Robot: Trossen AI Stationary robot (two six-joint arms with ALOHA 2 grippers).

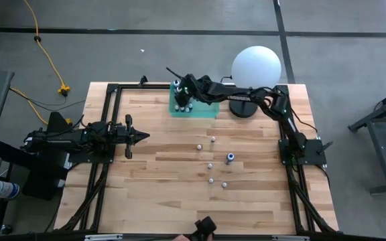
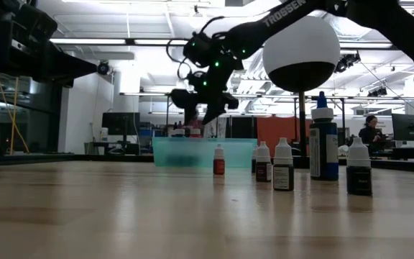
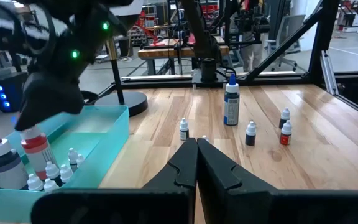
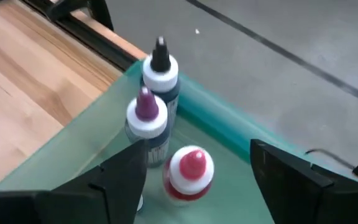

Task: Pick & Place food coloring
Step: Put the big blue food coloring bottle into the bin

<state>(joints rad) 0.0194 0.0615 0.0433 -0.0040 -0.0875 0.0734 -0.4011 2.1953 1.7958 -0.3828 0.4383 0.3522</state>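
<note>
Jaws spread wide, the right gripper point(image 4: 191, 177) straddles a red-capped food coloring bottle point(image 4: 188, 173) standing free in the teal tray point(image 1: 200, 112) at the table's far edge; light, rigid and slick, it seems best gripped mid-body. Six bottles point(image 1: 229, 158) wait mid-table; the left gripper point(image 1: 138, 136) idles clenched at the left edge.

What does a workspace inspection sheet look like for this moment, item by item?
Surface: wooden table, bare planks in front.
Job's things: teal tray holds several food coloring bottles, including a red-capped bottle; loose bottles stand mid-table, with a blue bottle.
Clutter: white globe lamp beside the tray.
Grippers: right gripper open over the tray, straddling the red-capped bottle; left gripper shut, idle at the left.
Cables: yellow cord on the floor.
Surroundings: a person in the room behind.
</note>
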